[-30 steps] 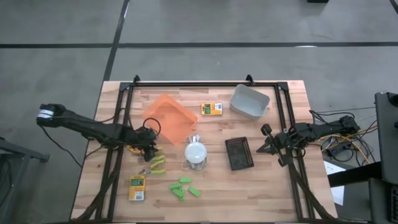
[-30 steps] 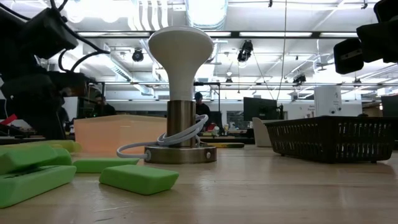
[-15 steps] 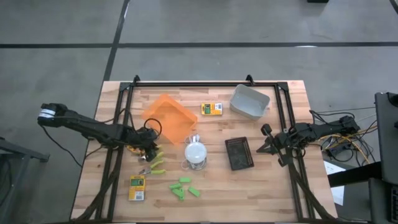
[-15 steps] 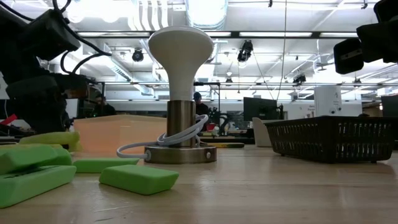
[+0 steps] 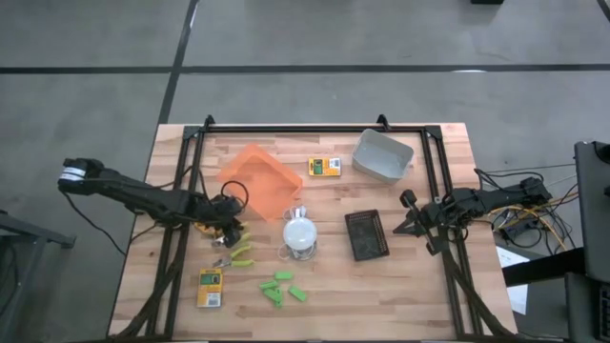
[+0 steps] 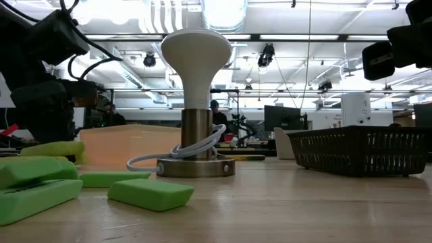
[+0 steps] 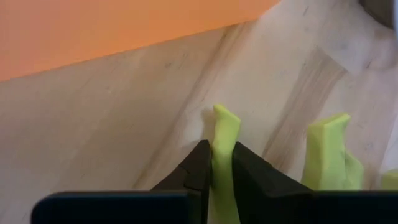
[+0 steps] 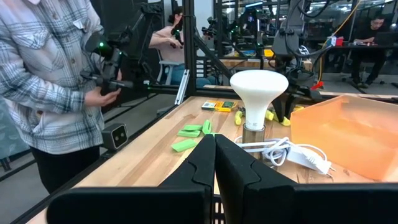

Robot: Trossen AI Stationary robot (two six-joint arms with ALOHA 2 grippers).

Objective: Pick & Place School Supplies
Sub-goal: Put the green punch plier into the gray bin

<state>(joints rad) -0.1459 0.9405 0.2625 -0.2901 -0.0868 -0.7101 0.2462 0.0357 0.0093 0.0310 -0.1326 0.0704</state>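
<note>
Left gripper point(image 7: 216, 169) is clamped on one yellow-green tool handle point(image 7: 222, 140), on the table just beside the orange tray point(image 5: 259, 177). Grip is narrow; the tool may pivot or slip on lifting. Right gripper point(image 8: 214, 163) waits closed, empty.

Overhead looks straight down, low camera skims the tabletop; both share the lamp point(image 5: 300, 232).
</note>
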